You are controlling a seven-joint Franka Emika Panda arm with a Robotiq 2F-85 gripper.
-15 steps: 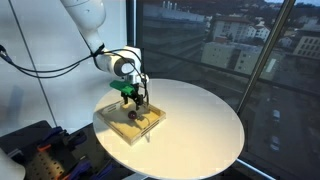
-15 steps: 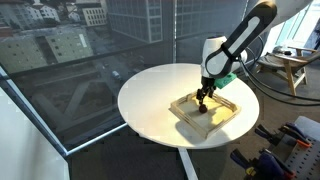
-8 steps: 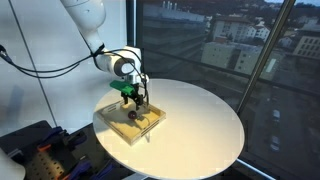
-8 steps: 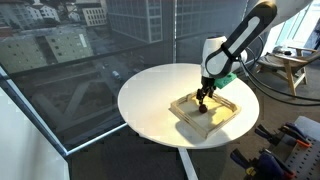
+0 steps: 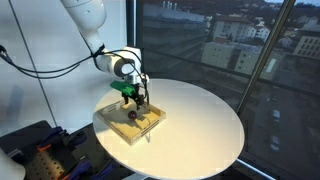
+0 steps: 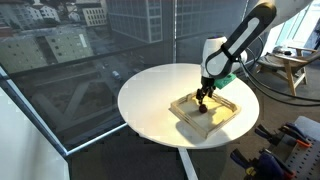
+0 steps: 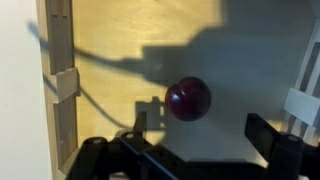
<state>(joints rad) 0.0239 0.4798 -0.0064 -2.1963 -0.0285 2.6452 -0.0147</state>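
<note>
A shallow wooden tray (image 5: 118, 124) (image 6: 228, 103) lies on a round white table in both exterior views. My gripper (image 5: 137, 104) (image 6: 203, 97) points down into the tray. In the wrist view a small dark red ball (image 7: 187, 98) rests on the tray floor (image 7: 240, 60), just ahead of my open gripper (image 7: 198, 130). The fingers stand apart on either side and hold nothing. The ball shows as a dark spot in the tray (image 5: 141, 116) in an exterior view.
The round white table (image 5: 200, 120) (image 6: 150, 100) stands beside large windows. The tray's raised wooden rim (image 7: 62, 90) runs along the left in the wrist view. Chairs and equipment (image 6: 290, 65) stand beyond the table. Dark gear (image 5: 35, 145) sits by the table's edge.
</note>
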